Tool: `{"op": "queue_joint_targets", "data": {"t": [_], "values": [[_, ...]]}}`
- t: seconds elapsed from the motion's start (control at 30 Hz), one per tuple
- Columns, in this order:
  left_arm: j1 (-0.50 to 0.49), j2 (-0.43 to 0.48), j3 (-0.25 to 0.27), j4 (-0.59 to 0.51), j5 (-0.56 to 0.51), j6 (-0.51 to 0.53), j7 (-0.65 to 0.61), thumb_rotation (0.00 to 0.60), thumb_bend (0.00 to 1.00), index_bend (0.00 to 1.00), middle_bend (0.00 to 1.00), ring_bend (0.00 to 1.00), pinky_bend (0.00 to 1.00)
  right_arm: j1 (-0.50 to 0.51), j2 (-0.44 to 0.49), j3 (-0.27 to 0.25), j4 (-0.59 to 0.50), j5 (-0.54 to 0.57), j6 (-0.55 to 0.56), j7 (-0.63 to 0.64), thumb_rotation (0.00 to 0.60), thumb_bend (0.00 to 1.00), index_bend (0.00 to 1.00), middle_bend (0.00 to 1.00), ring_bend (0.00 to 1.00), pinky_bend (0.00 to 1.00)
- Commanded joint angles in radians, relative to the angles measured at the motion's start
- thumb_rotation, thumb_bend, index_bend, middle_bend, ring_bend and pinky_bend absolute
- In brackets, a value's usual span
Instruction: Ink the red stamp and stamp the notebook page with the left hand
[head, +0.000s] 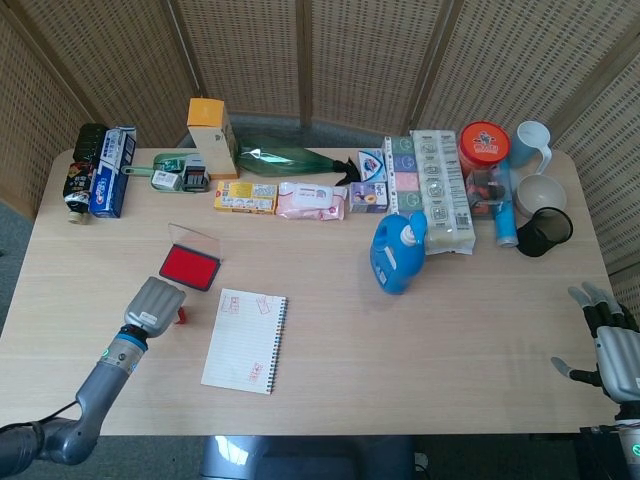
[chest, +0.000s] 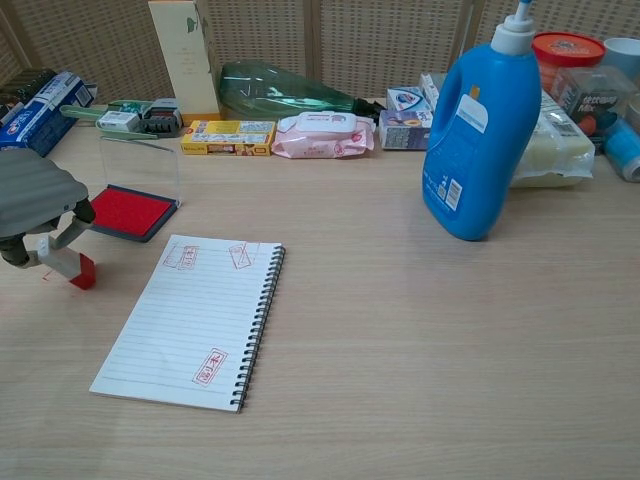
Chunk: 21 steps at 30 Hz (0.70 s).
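My left hand (head: 153, 304) (chest: 38, 190) hovers left of the notebook and holds the red stamp (chest: 72, 264) (head: 180, 315), whose red face points down just above the table. The spiral notebook (head: 245, 340) (chest: 189, 318) lies open on a lined page bearing three red stamp marks. The ink pad (head: 189, 267) (chest: 124, 213), red with its clear lid raised, sits just behind the hand. My right hand (head: 612, 348) rests open at the table's right edge, holding nothing.
A blue detergent bottle (head: 398, 252) (chest: 478, 135) stands mid-table. Along the back sit a toothpaste box (head: 112, 171), a yellow carton (head: 212, 135), a green bottle (head: 290, 160), wipes (head: 312, 201), small boxes, a red-lidded jar (head: 484, 148) and cups (head: 540, 190).
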Motion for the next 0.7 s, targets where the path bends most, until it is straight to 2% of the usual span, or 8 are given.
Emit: {"op": "queue_joint_targets", "data": {"t": [0.03, 0.7], "values": [[-0.002, -0.002, -0.001, -0.003, -0.004, -0.001, 0.008, 0.600, 0.24, 0.64, 1.00, 1.00, 1.00, 0.000, 0.002, 0.000, 0.000, 0.000, 0.000, 0.003, 0.600, 0.01, 0.07, 0.03, 0.02, 0.09], [-0.009, 0.025, -0.019, -0.047, -0.019, 0.013, 0.021, 0.600, 0.24, 0.65, 1.00, 1.00, 1.00, 0.000, 0.003, -0.001, -0.003, 0.002, -0.002, -0.003, 0.600, 0.01, 0.07, 0.03, 0.02, 0.09]]}}
